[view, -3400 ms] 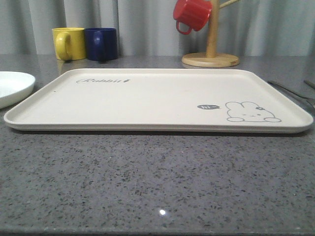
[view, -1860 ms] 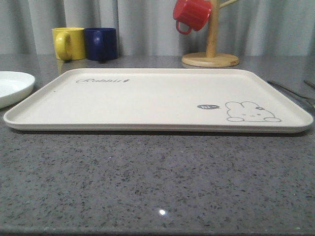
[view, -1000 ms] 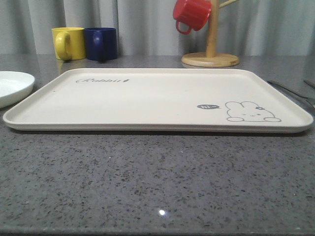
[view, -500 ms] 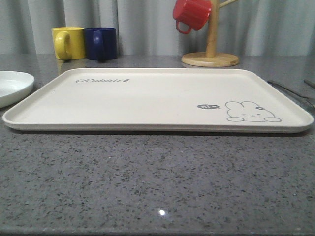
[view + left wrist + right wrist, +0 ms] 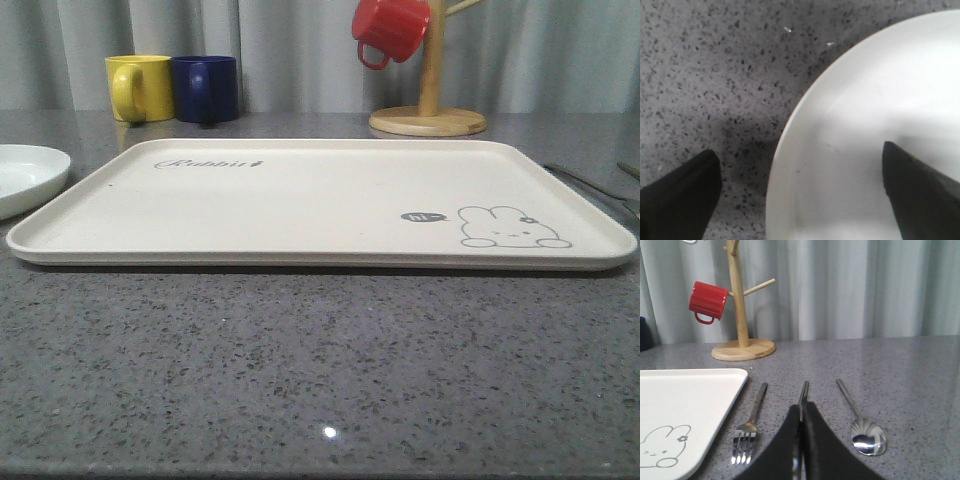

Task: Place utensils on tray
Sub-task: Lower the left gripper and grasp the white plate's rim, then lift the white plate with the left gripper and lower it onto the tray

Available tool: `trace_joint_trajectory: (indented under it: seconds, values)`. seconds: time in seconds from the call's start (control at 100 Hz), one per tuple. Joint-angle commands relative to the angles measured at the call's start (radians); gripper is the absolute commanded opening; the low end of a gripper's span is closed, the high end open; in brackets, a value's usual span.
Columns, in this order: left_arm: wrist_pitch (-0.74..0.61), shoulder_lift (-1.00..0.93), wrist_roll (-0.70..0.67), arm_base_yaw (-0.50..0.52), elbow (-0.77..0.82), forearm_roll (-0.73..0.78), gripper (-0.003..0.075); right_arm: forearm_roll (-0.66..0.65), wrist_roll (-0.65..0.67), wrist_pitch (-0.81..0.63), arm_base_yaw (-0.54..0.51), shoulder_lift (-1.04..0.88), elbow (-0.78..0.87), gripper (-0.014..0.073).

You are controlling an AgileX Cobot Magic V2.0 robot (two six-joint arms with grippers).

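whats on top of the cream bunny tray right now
Nothing rests on the large flat cream rectangular tray: only its printed grey bunny drawing and "Rabbit" script show. The round shallow white plate sits beside it on the grey speckled counter.

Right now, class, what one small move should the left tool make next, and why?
Probably close the left tool on the rim of the white plate. Its fingers stand open and straddle that rim, one over the table, one over the plate, which lies beside the tray, not on it. A grip must come before any lift.
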Motion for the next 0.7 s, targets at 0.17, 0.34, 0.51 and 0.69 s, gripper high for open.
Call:
trace_joint_trajectory:
  seconds: [0.17,0.34,0.51,0.69]
  values:
    - [-0.004,0.001,0.022,0.001,-0.034,-0.016,0.0596,-0.010,-0.010,-0.083,0.004,-0.017,-0.019,-0.0036]
    - [0.012,0.011,0.030,0.001,-0.034,-0.016,0.0409,-0.010,-0.010,-0.083,0.004,-0.017,-0.019,-0.0036]
    - [0.014,0.011,0.046,0.001,-0.034,-0.021,0.0064,-0.010,-0.010,-0.083,0.004,-0.017,-0.019,-0.0036]
    - [0.014,-0.012,0.070,0.005,-0.034,-0.022,-0.0017,-0.010,-0.010,-0.083,0.004,-0.017,-0.019,-0.0036]
